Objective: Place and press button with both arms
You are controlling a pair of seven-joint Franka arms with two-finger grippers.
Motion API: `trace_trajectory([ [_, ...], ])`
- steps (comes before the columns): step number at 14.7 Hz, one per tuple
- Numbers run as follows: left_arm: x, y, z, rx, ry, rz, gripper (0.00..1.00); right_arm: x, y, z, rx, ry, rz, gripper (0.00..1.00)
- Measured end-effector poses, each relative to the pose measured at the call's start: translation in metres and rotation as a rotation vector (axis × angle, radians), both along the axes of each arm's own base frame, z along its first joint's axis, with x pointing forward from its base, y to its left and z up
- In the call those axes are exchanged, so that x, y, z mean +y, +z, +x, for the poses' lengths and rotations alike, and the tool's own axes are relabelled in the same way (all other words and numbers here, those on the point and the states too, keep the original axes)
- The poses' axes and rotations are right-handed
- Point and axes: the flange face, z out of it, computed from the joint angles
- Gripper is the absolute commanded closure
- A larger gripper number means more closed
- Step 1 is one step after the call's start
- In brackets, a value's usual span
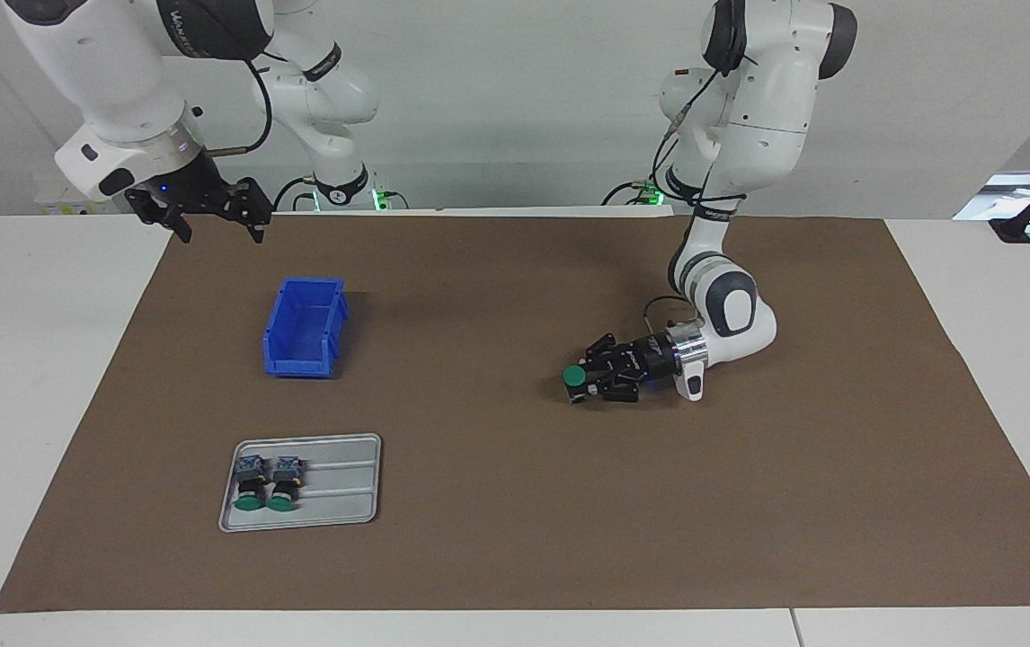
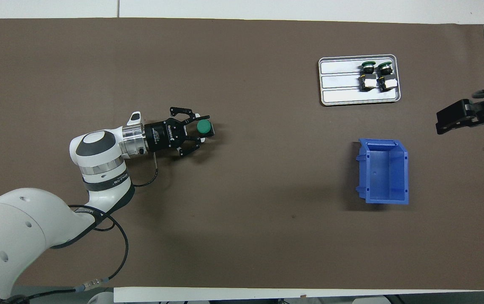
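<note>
I see the left gripper (image 1: 589,381) low on the brown mat (image 1: 515,539), lying nearly flat; the button (image 1: 576,377) stands green cap up between its fingertips, though I cannot tell whether the fingers pinch it or are spread around it. The right gripper (image 1: 209,208) hangs in the air over the mat's edge at its own end, fingers apart, waiting; the blue bin (image 1: 304,328) and, farther from the robots, the tray (image 1: 335,490) with two more buttons (image 1: 265,483) lie well apart from the button; nothing stands around it.
</note>
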Motion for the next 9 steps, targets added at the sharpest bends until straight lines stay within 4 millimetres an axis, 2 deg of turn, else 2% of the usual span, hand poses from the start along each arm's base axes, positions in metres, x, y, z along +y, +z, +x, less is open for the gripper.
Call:
trace_trajectory([
  [3, 0.003, 0.004, 0.002, -0.010, 0.016, 0.024, 0.20, 0.000, 0.000, 0.000, 0.000, 0.000, 0.000, 0.01],
  [6, 0.005, 0.011, 0.005, -0.026, 0.035, 0.056, 0.15, 0.000, 0.000, 0.000, 0.000, 0.000, 0.000, 0.01],
  [9, 0.003, 0.022, 0.007, -0.045, 0.041, 0.069, 0.14, 0.000, 0.000, 0.000, 0.000, 0.000, 0.000, 0.01],
])
